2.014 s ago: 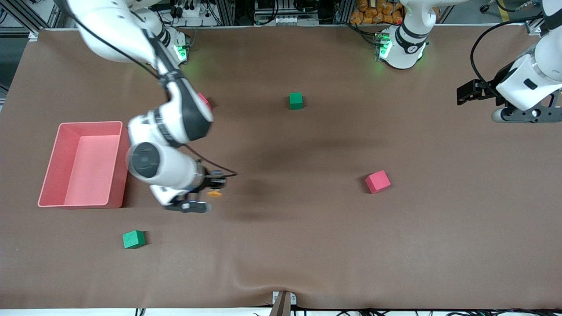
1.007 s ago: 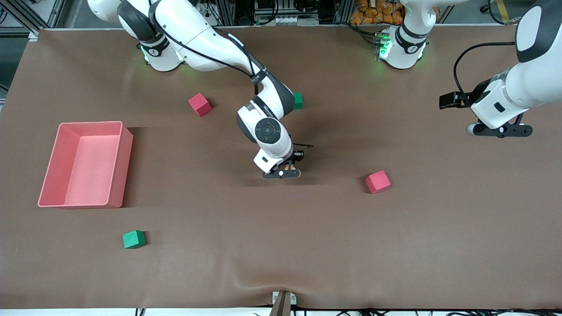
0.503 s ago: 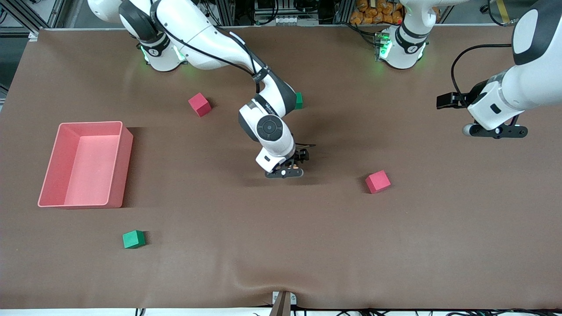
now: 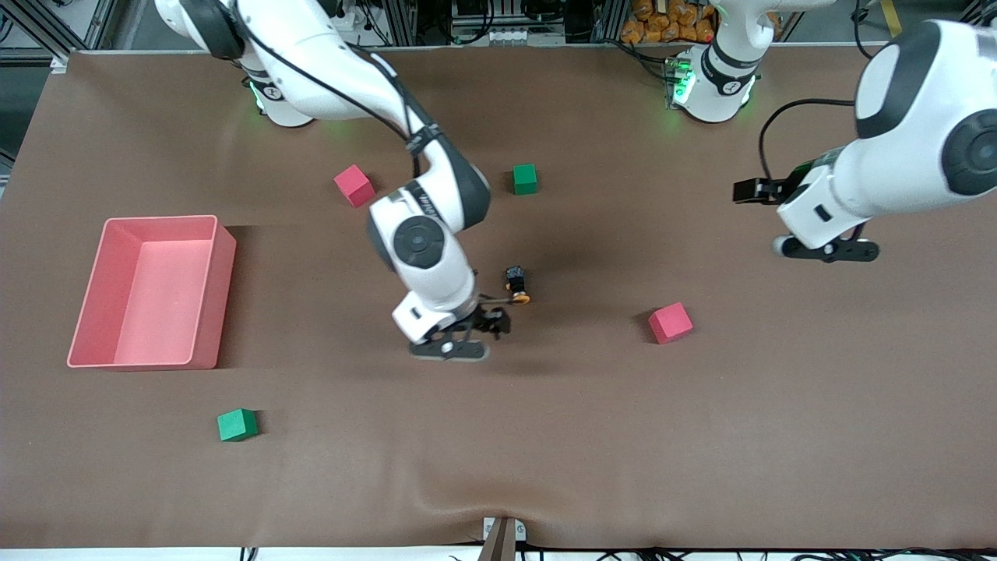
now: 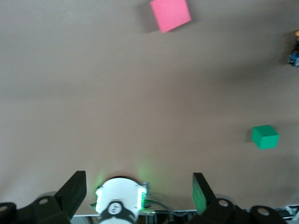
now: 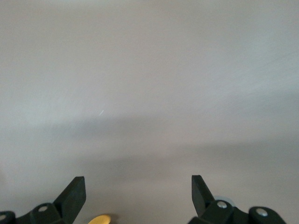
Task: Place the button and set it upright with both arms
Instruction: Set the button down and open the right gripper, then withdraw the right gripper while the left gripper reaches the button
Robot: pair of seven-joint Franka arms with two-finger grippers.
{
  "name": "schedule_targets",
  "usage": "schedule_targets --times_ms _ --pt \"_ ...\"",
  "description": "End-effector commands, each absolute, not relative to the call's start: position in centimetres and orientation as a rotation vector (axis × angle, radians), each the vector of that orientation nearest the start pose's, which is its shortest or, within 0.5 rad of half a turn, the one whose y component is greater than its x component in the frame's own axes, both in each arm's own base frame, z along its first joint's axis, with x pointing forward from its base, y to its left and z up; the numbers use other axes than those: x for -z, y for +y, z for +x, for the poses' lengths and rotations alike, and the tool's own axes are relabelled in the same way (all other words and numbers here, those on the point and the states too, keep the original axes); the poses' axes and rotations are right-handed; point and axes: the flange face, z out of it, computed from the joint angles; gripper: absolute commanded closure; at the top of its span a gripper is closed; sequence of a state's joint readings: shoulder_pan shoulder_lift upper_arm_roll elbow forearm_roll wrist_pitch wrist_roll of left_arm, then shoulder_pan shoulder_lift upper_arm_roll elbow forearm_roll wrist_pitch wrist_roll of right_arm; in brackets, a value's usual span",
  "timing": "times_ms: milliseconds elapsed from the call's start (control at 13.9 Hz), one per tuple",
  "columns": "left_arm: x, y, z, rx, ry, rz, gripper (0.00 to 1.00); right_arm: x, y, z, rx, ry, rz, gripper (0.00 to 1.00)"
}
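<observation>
The button (image 4: 516, 286) lies on the brown table near its middle, on its side, with the orange cap toward the front camera. My right gripper (image 4: 456, 347) is open and empty well above the table, beside the button and toward the right arm's end. Only the orange cap (image 6: 99, 219) shows in the right wrist view, at the frame's edge by one finger. My left gripper (image 4: 827, 251) is open and empty, up over the table toward the left arm's end. The left wrist view shows the button (image 5: 295, 50) at its edge.
A pink bin (image 4: 204, 290) stands toward the right arm's end. A red cube (image 4: 670, 322) lies beside the button toward the left arm's end. Another red cube (image 4: 354, 185) and a green cube (image 4: 525, 178) lie farther from the front camera. Another green cube (image 4: 237, 424) lies nearer.
The right gripper carried the button from near the bin to the table's middle, let go and drew away open. The left arm moved in toward the middle.
</observation>
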State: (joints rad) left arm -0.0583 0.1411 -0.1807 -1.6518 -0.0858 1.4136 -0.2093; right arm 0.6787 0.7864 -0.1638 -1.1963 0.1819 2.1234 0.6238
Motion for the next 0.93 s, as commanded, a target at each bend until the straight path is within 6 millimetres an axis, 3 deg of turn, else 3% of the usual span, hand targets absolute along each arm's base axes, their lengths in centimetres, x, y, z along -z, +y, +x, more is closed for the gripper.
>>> schedule_targets --times_ms 0,72,144,288,432,719,863 --pt "-49.1 -19.1 56.0 -0.645 -0.081 -3.095 0.00 -41.0 34.4 67.0 0.122 0.335 -2.988 0.00" --pt "-48.1 -21.5 56.1 -0.665 -0.126 -3.075 0.00 -44.1 31.0 67.5 0.112 0.394 -2.979 0.00" --pt "-46.9 -23.2 56.2 -0.695 -0.166 -3.057 0.00 -45.6 27.5 67.8 0.048 0.460 -2.985 0.00" --pt "-44.9 -27.3 56.4 -0.716 -0.220 -3.026 0.00 -48.5 24.3 66.3 -0.040 0.481 -3.097 0.00" --pt "-43.0 -30.2 56.7 -0.720 -0.251 -3.005 0.00 -53.4 18.4 65.4 -0.070 0.531 -3.101 0.00" --pt "-39.1 -35.8 56.8 -0.675 -0.264 -3.054 0.00 -57.1 8.7 64.9 -0.133 0.599 -3.033 0.00" --pt "-37.5 -37.6 56.9 -0.681 -0.296 -3.106 0.00 -58.9 5.9 64.0 -0.144 0.527 -3.057 0.00"
